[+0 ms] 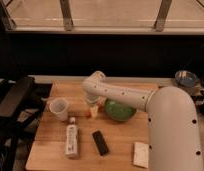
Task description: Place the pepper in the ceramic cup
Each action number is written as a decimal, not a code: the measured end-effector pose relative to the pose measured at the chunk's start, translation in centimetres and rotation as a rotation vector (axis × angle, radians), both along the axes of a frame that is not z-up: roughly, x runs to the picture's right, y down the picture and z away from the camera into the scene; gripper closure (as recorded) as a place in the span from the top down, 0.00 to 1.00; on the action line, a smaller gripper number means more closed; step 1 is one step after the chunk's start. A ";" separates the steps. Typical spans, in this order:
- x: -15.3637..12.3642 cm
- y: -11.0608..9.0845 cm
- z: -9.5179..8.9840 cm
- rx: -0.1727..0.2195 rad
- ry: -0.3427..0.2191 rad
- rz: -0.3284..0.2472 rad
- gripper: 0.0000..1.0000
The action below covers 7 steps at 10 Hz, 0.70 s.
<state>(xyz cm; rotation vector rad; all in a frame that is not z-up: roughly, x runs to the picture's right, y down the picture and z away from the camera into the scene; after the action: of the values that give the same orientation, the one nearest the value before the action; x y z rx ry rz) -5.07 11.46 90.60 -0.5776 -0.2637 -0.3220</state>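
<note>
The ceramic cup (59, 108) is small and whitish and stands upright on the left part of the wooden table (120, 145). The pepper (87, 114) shows as a small orange-red bit on the table just right of the cup, partly hidden by the gripper. My gripper (93, 109) hangs down from the white arm (120, 95) and sits right at the pepper, between the cup and the green bowl (119, 110).
A white bottle (71, 140) lies in front of the cup. A black rectangular bar (100, 142) lies to its right. A pale flat pad (141, 154) sits at the front right. A dark chair (12, 100) stands at the table's left.
</note>
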 end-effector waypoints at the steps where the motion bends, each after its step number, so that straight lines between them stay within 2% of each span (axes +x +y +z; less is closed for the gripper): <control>1: 0.2 -0.2 -0.1 -0.010 0.017 0.006 0.80; 4: 0.9 -0.6 -0.2 -0.032 0.054 0.022 0.80; 6: 1.1 -0.4 0.1 -0.058 0.061 0.022 0.80; 7: 1.2 0.0 0.4 -0.087 0.054 0.006 0.80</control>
<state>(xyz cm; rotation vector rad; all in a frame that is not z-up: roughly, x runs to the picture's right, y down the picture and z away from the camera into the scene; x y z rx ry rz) -3.88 11.45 91.00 -0.6702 -0.2285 -0.2896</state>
